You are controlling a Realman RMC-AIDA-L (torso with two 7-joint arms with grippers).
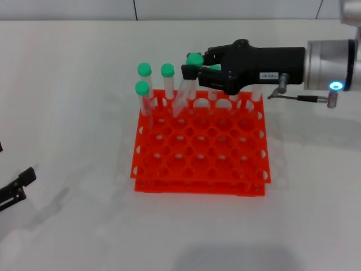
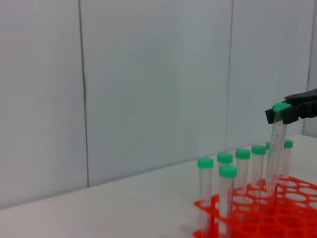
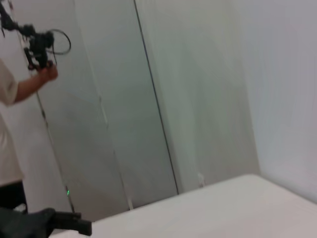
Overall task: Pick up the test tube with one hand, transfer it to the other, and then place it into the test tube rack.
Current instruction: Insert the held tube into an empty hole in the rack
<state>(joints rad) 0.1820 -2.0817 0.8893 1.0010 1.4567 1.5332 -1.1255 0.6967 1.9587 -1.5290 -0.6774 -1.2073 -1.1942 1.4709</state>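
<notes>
Orange-red rack (image 1: 201, 148) is sitting mid-table, its far row partly hidden behind the right gripper (image 1: 194, 66). The left gripper (image 1: 14, 187) is showing only as a black tip at the table's near left edge; its jaws are standing wide open. The right arm is reaching in level from the right, blue light glowing, white label facing up. Its jaws are pinching the green cap of the tube (image 1: 185, 87). The tube is clear, slim and leaning slightly, its lower end hanging just above the rack. Three capped tubes (image 1: 145, 90) are standing upright at the rack's far left corner.
</notes>
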